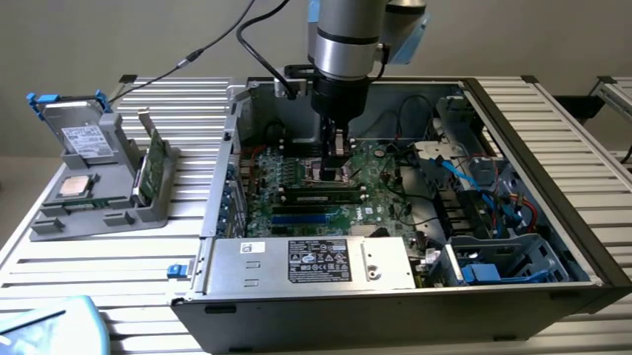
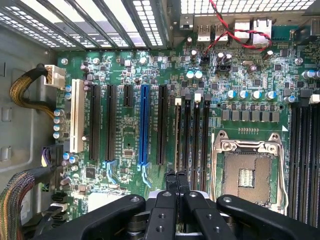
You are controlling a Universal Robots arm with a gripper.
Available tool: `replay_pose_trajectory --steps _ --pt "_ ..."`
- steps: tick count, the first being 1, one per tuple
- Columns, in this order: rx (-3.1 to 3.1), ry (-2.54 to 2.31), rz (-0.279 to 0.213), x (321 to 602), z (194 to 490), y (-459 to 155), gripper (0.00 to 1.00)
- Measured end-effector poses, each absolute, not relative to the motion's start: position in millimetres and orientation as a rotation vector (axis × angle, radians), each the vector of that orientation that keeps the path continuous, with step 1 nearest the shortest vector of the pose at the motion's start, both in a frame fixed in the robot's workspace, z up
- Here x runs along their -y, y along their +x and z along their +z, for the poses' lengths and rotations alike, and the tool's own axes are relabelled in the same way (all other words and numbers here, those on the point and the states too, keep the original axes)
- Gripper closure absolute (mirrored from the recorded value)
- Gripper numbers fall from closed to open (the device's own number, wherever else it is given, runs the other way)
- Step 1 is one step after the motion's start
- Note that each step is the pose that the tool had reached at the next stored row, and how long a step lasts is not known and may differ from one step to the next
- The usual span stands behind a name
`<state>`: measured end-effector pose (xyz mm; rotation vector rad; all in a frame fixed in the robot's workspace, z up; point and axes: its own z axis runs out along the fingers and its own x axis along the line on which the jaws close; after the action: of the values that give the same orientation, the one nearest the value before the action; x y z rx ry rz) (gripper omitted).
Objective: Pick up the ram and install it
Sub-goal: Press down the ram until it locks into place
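Observation:
The ram point(image 1: 321, 196) is a long green stick with black chips. It lies along one of the motherboard's point(image 1: 296, 177) black slots inside the open computer case point(image 1: 553, 244). In the wrist view the ram point(image 2: 177, 135) shows edge-on in the slot next to the processor socket point(image 2: 247, 172). My gripper point(image 1: 337, 174) hangs straight down over the middle of the stick. Its black fingers point(image 2: 170, 187) are shut, with the gripper point(image 2: 176, 182) in line with the stick's top edge. I cannot tell whether the fingertips touch the stick.
A grey holder point(image 1: 99, 214) stands at the exterior view's left outside the case. It carries upright green sticks point(image 1: 153, 166), a grey drive point(image 1: 87, 140) and a square processor chip point(image 1: 74, 186). A silver power supply box point(image 1: 316, 262) and cable bundles point(image 1: 474, 177) crowd the case.

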<state>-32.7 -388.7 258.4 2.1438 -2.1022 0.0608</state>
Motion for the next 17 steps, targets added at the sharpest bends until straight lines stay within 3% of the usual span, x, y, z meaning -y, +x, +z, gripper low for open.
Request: replay_pose_trajectory --steps 17 --pt "2.238 1.999 0.047 388.7 258.5 -32.7 0.89"
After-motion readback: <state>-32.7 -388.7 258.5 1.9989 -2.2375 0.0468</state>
